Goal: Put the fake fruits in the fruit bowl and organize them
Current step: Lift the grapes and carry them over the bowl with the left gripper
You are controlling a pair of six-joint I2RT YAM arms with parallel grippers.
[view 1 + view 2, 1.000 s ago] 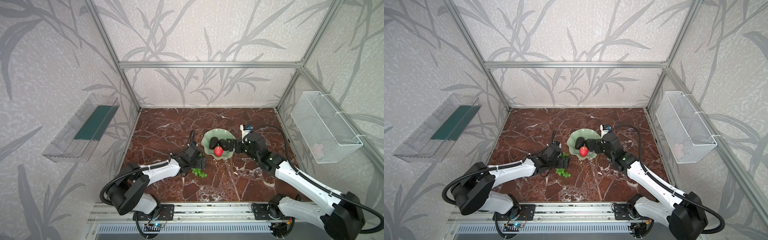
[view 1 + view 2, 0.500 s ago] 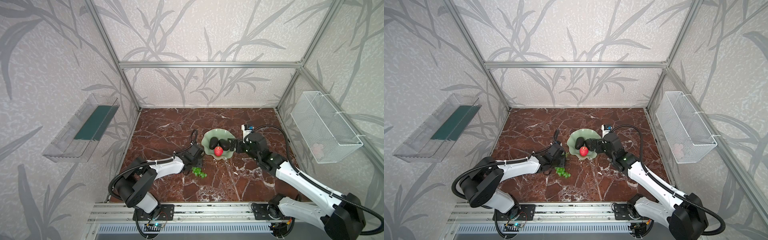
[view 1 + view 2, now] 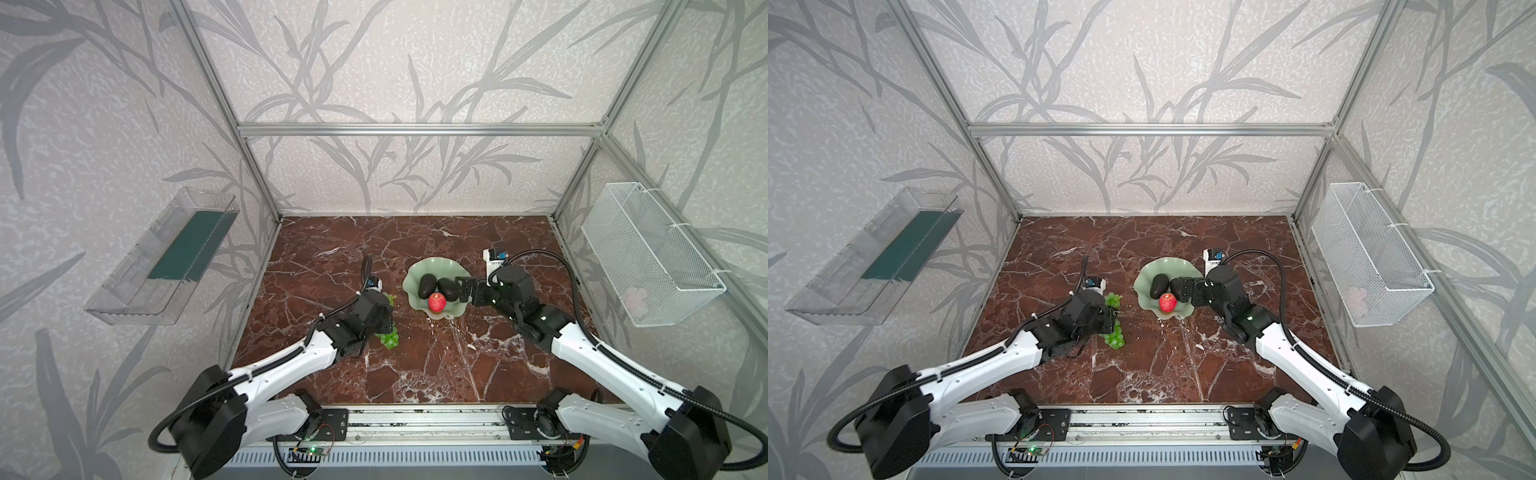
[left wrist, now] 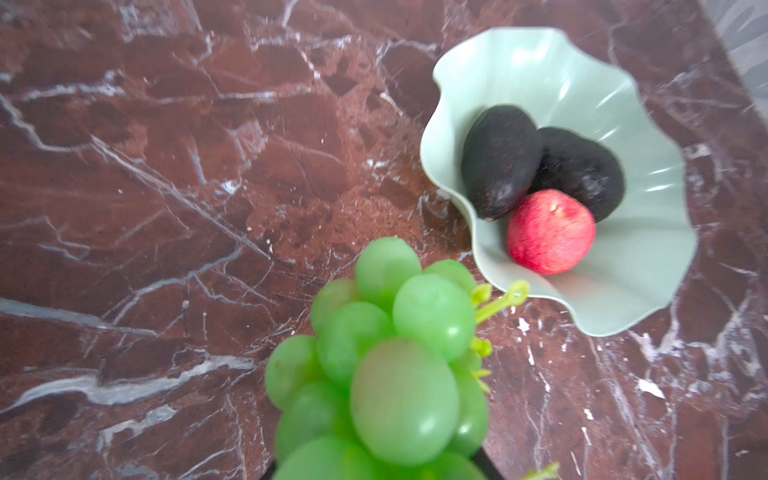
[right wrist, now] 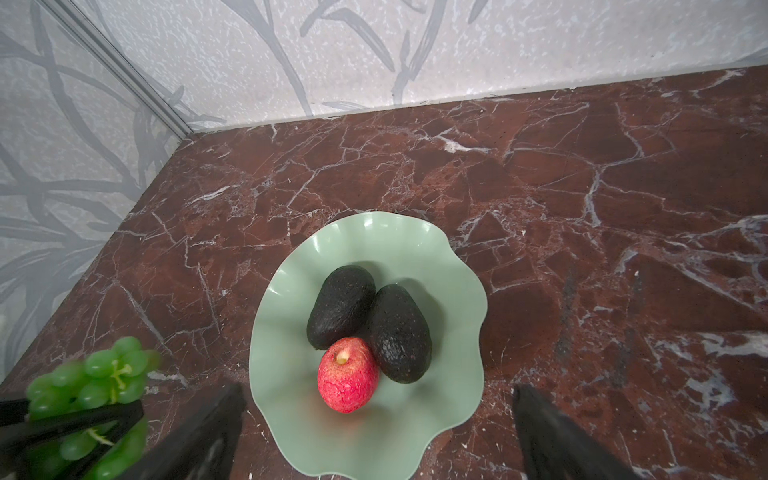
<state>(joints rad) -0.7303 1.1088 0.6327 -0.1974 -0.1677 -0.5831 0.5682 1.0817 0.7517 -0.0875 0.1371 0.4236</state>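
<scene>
No words, labels, brand names, numbers or signs can be read in any view. The right arm's wrist carries a small white and blue patch, seen in both top views on the far right part of the marble floor. It is too small to tell whether it bears any writing. The left arm's wrist has a second patch, also too small to read. The fruit, the green dish, the wall shelves and the patterned walls show no lettering.
</scene>
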